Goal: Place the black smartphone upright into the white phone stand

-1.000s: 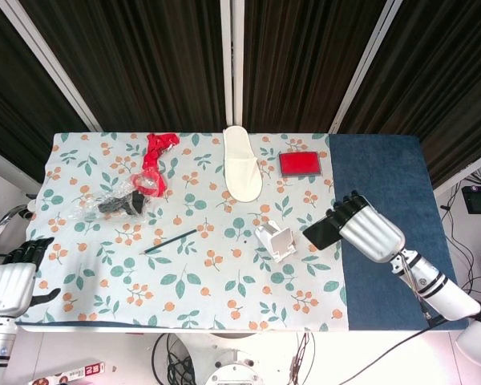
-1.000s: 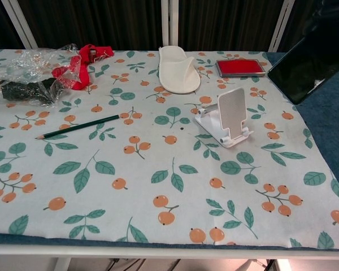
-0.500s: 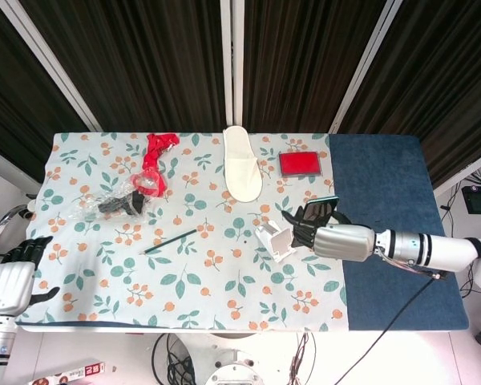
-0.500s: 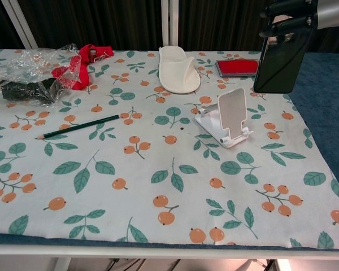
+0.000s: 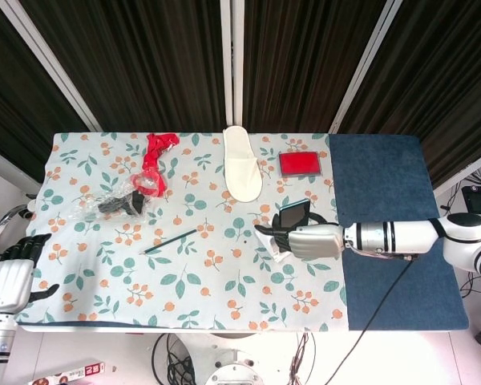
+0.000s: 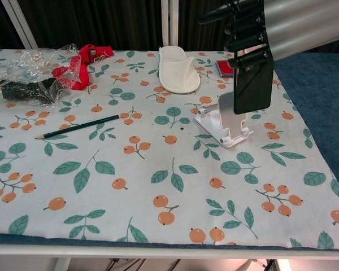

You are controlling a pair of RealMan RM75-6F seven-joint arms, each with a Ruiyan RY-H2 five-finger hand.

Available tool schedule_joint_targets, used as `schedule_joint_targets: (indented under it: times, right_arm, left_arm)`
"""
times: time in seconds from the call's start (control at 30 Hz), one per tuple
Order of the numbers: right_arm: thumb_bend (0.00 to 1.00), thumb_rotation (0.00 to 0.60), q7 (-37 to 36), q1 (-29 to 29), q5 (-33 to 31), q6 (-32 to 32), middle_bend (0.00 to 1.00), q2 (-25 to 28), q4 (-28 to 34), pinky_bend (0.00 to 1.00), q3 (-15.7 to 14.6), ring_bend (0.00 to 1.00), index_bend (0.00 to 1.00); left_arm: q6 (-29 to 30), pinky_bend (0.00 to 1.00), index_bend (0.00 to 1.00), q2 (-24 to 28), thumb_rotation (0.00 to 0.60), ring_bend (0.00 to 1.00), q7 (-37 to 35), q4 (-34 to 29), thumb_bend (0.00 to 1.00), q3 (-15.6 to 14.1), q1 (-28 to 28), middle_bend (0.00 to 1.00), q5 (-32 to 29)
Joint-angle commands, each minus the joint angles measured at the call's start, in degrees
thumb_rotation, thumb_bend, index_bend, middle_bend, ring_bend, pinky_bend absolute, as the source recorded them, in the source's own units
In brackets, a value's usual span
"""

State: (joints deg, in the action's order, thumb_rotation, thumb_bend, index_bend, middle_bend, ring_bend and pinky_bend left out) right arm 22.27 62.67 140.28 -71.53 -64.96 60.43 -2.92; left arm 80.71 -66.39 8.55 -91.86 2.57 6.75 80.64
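Observation:
My right hand (image 5: 311, 239) (image 6: 254, 25) grips the black smartphone (image 6: 253, 84) (image 5: 291, 216) by its top end, holding it upright. The phone hangs just above the white phone stand (image 6: 225, 123) (image 5: 274, 245) and covers the upper part of the stand's back plate in the chest view. Its lower edge is in the air, above the stand's lip. My left hand (image 5: 10, 277) rests off the table's left front corner, holding nothing, fingers loosely apart.
A green pencil (image 6: 78, 127) lies left of the stand. A white slipper (image 6: 178, 68) and a red case (image 6: 233, 66) lie behind it. Red ribbon (image 6: 79, 66) and a crumpled plastic bag (image 6: 22, 76) sit at the back left. Blue cloth (image 5: 385, 216) covers the right side.
My right hand has carried the phone leftward from over the blue cloth to above the stand, turning it upright on the way. The left hand has stayed put.

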Motion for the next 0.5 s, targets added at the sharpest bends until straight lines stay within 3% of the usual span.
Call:
schedule_joint_targets:
  times: [0.03, 0.5]
  right_arm:
    - [0.3, 0.6, -0.05, 1.24, 0.08, 1.1, 0.41, -0.19, 0.56, 0.0, -0.48, 0.37, 0.62]
    - [0.33, 0.6, 0.63, 4.49, -0.75, 5.02, 0.37, -2.26, 0.65, 0.0, -2.71, 0.33, 0.6]
  left_arm:
    - [-0.02, 0.23, 0.13, -0.09, 0.6, 0.13, -0.47, 0.36, 0.0, 0.14, -0.03, 0.16, -0.25]
    - [1.27, 0.23, 0.13, -1.18, 0.6, 0.13, -3.49, 3.56, 0.0, 0.61, -0.51, 0.16, 0.03]
